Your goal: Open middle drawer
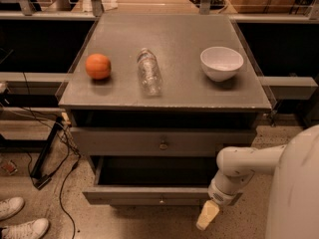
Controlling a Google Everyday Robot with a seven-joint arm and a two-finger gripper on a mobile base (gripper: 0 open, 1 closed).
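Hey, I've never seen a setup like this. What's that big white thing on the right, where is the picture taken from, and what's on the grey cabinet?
The big white shape on the right is the body of a mobile robot. The white jointed piece reaching out of it is its single arm, and the pale yellowish tip is its claw.

There is only one camera view, looking down on the cabinet from its front.

On the cabinet top are an orange on the left, a clear plastic bottle lying on its side in the middle, and a white bowl on the right.

Below, the upper drawer is closed, while the middle drawer is pulled out. The claw hangs just below that drawer's front, near its right end. I see nothing held in it.
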